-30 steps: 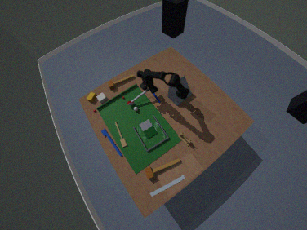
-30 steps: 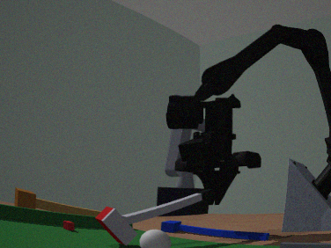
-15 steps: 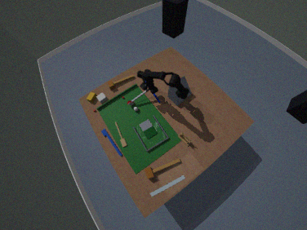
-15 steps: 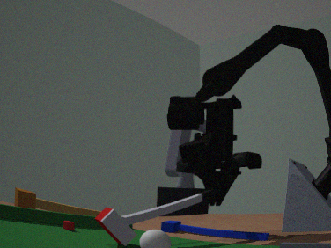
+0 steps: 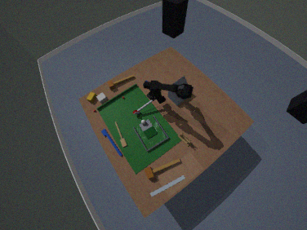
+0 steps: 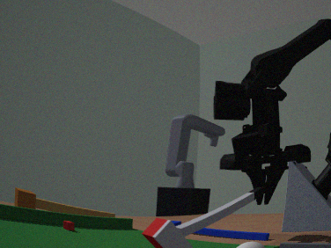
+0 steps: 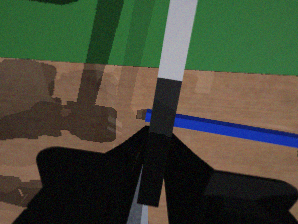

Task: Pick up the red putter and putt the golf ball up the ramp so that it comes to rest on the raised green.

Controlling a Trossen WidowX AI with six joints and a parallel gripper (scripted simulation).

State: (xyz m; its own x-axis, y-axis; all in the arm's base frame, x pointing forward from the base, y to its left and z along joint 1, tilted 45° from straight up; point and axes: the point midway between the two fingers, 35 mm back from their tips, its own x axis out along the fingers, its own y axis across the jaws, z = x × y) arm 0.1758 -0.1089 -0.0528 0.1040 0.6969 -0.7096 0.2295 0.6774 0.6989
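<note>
The red putter's head is red and white, over the green mat. Its pale shaft slants up to a dark grip end. My gripper is shut on that dark end. The white golf ball is apart from the putter head, at the upper left edge of the grey ramp; whether it is on the ramp or just before it I cannot tell. The raised green behind the ramp has no ball on it.
Grey rails surround the raised green. A dark green wall edges the mat. A blue club lies under the gripper, another blue club left of the mat. A wooden club lies on the mat.
</note>
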